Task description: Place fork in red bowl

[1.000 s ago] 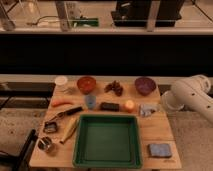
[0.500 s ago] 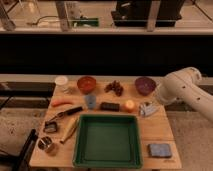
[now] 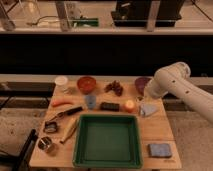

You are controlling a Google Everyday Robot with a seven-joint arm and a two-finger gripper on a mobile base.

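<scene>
The red bowl (image 3: 86, 83) stands at the back of the wooden table (image 3: 160, 131), between a small white cup (image 3: 61, 81) and a brown cluster (image 3: 115, 88). The fork (image 3: 67, 113), with a dark handle, lies slanted on the left part of the table, below an orange carrot (image 3: 62, 103). My white arm (image 3: 172, 82) reaches in from the right. My gripper (image 3: 147, 95) is at the arm's left end, over the back right of the table next to the purple bowl (image 3: 141, 83), which it partly hides. It is far from the fork and holds nothing that I can see.
A green tray (image 3: 107, 140) fills the front middle. A grey-blue item (image 3: 90, 101), a dark block (image 3: 109, 106), an orange ball (image 3: 130, 105) and a pale blue piece (image 3: 147, 109) lie mid-table. A blue sponge (image 3: 159, 150) is front right. Metal cups (image 3: 48, 144) and a yellow banana (image 3: 70, 129) are front left.
My arm has swung left from beyond the table's right edge to over its back right corner, now covering part of the purple bowl. The objects on the table have not moved.
</scene>
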